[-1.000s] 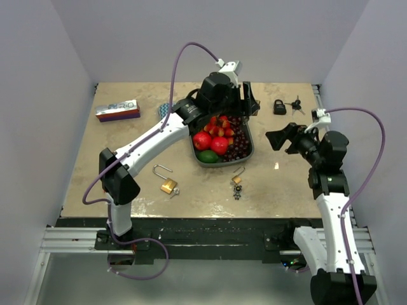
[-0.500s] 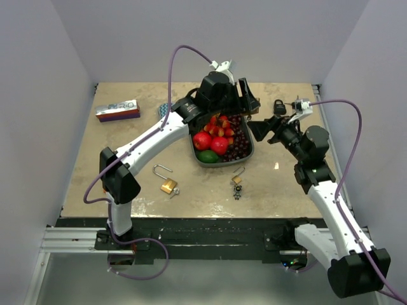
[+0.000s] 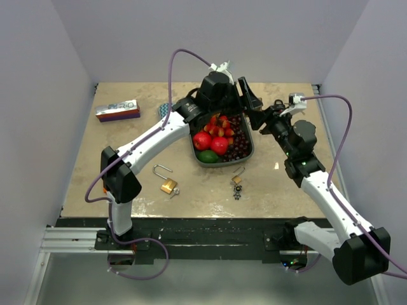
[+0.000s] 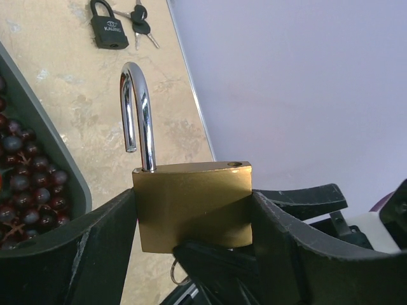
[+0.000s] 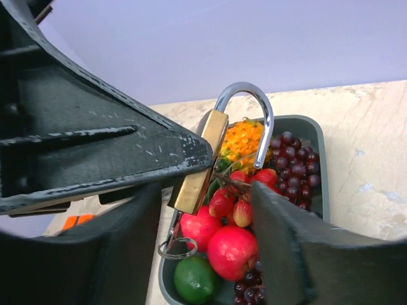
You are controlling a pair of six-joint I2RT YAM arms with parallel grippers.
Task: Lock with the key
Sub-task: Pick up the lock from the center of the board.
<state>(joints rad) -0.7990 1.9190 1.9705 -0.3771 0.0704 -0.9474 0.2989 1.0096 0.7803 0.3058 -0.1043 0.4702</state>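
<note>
- Progress: I judge the task about midway. The lock is lifted and presented, but not yet locked. The shackle must be pressed home and the key turned.
- Left gripper [image 4: 191, 219]: clamped on both flanks of the brass padlock [image 4: 194, 197]. It holds the lock upright in the air, over the far right corner of the fruit tray [image 4: 60, 168].
- Right gripper [image 5: 206, 222]: fingers flank the lower end of the lock. They are closing but have not yet closed on anything.
- Padlock body: plain brass block, square-edged, clean faces.
- Shackle [image 4: 137, 108]: polished steel, raised, with one leg seated and the free leg swung clear of its hole.
- Key ring [image 5: 173, 248]: hangs beneath the body. I take it the key sits in the keyway, though the key itself is hidden.
</note>
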